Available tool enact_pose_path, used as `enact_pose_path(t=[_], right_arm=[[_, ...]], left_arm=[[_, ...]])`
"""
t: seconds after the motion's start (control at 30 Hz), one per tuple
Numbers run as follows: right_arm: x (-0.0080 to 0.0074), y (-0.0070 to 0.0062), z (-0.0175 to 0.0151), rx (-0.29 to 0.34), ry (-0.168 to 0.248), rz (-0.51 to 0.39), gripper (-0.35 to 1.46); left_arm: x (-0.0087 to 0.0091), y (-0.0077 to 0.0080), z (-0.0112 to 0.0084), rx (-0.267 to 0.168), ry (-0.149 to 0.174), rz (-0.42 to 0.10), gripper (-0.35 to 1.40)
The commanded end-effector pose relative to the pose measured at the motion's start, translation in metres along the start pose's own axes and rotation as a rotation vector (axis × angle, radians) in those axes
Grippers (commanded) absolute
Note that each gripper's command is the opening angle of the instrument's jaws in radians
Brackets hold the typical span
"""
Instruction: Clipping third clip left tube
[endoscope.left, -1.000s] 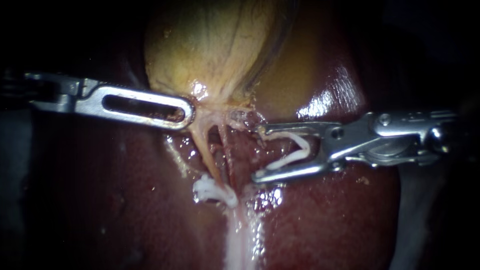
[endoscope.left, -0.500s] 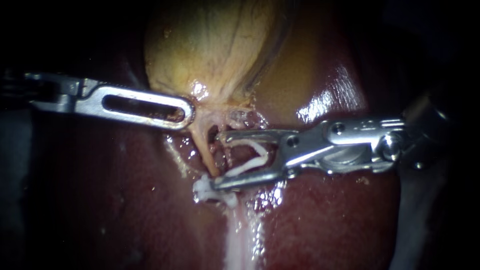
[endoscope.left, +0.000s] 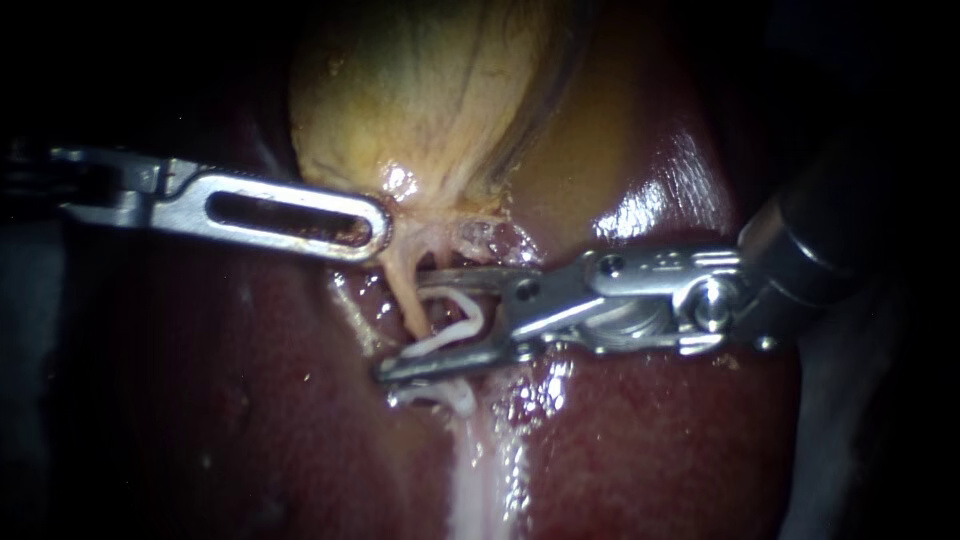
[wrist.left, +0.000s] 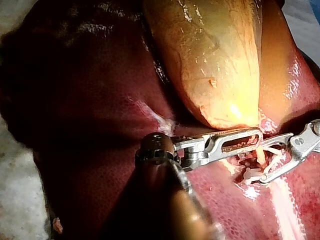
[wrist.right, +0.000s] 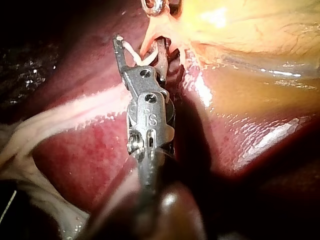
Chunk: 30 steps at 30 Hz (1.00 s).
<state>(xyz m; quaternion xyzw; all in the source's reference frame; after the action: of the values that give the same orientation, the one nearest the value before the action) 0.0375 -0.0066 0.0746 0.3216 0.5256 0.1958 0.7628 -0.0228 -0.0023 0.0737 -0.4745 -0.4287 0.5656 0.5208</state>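
Observation:
My left instrument (endoscope.left: 375, 228) (wrist.left: 252, 141) comes in from the left, its slotted jaws shut on the neck of the yellow gallbladder (endoscope.left: 430, 90) (wrist.left: 220, 60). From that neck the pale left tube (endoscope.left: 405, 290) (wrist.right: 152, 31) runs down over the dark red liver (endoscope.left: 650, 440). My right instrument (endoscope.left: 402, 322) (wrist.right: 140, 44) carries a white V-shaped clip (endoscope.left: 448, 325) (wrist.right: 131, 51) held between its spread jaws. One jaw lies on each side of the left tube. Another white clip (endoscope.left: 445, 397) sits on the tube just below the lower jaw, partly hidden.
A white band of tissue (endoscope.left: 480, 480) runs from the clipped spot toward the near edge. A wet, shiny patch of liver (endoscope.left: 650, 200) lies above the right instrument's shaft. My right instrument (wrist.left: 297, 149) also shows ahead of the left jaws.
My right instrument has slid left with its clip, from beside the tubes to astride the left tube, now covering part of the lower white clip. The left instrument has held still.

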Motion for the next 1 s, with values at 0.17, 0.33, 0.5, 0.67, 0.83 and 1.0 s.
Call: enact_pose_path(t=[0.17, 0.33, 0.5, 0.67, 0.83, 1.0], right_arm=[[0.0005, 0.0005, 0.0009, 0.025, 0.052, 0.071, 0.50], [0.0009, 0.0008, 0.0016, 0.052, 0.091, 0.117, 0.50], [0.0011, 0.0010, 0.0016, 0.056, 0.101, 0.141, 0.48], [0.0012, 0.0015, 0.0011, 0.059, 0.102, 0.166, 0.44], [0.0014, 0.0021, 0.0008, 0.062, 0.112, 0.186, 0.36], [0.0011, 0.0022, 0.0001, 0.068, 0.113, 0.249, 0.00]], left_arm=[[0.0000, 0.0000, 0.0001, 0.000, 0.000, 0.000, -0.35], [0.0000, 0.0000, 0.0001, 0.001, 0.001, 0.000, -0.35], [0.0000, 0.0000, 0.0001, 0.001, 0.001, 0.000, -0.35], [0.0000, 0.0000, 0.0001, 0.001, 0.001, 0.000, -0.35], [0.0001, 0.0000, 0.0002, 0.001, 0.001, 0.000, -0.35], [0.0001, 0.0000, 0.0002, 0.001, 0.001, 0.000, -0.35]])
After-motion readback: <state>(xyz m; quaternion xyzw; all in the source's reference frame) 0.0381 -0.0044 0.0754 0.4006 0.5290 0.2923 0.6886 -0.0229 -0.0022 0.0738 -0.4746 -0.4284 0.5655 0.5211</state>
